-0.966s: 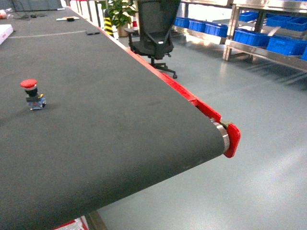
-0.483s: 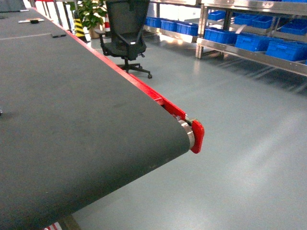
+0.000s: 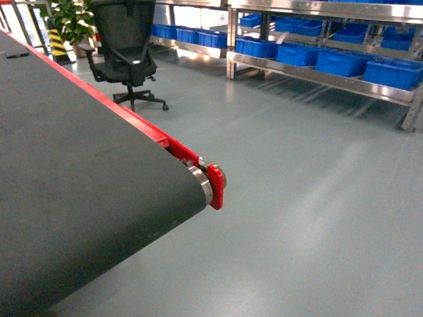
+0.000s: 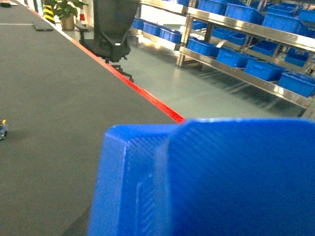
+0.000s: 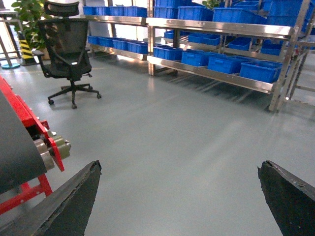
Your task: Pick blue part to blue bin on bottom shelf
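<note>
Your right gripper (image 5: 179, 196) is released, dark fingers (image 5: 74, 201) spread wide over bare floor (image 5: 187, 132). A blurred blue part (image 4: 211, 182) fills the near lower right of the left wrist view, over the belt (image 4: 59, 98). The left gripper is gripping it. Blue bins (image 3: 344, 63) sit on the bottom shelf (image 3: 310, 76), far right across the floor. A chair (image 3: 125, 39) stands far left.
</note>
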`<state>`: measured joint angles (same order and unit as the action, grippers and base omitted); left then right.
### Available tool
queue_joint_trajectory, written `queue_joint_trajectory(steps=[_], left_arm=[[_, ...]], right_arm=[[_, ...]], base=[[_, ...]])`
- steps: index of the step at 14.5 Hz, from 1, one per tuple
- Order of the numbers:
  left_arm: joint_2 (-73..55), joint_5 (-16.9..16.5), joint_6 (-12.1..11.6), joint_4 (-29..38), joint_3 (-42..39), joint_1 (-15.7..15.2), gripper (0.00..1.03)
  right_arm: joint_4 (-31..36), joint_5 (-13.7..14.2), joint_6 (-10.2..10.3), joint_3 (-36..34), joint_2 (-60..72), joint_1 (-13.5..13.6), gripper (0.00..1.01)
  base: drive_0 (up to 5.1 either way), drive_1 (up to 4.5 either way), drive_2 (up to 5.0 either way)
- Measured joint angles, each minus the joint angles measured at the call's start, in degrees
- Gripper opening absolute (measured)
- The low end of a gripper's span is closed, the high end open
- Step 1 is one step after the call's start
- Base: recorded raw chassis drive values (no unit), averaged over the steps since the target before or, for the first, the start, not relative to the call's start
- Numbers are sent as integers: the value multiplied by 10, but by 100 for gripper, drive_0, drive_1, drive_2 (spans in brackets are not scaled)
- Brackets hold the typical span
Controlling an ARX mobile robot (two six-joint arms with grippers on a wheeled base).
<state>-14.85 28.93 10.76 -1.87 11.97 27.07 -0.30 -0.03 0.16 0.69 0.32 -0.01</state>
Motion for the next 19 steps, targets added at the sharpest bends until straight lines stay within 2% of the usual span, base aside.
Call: queue_joint_trajectory(steps=[19], left_arm=[[0, 0, 0, 0, 0, 0, 43]], right_arm=[[0, 0, 0, 0, 0, 0, 98]], base=[[-162, -162, -162]])
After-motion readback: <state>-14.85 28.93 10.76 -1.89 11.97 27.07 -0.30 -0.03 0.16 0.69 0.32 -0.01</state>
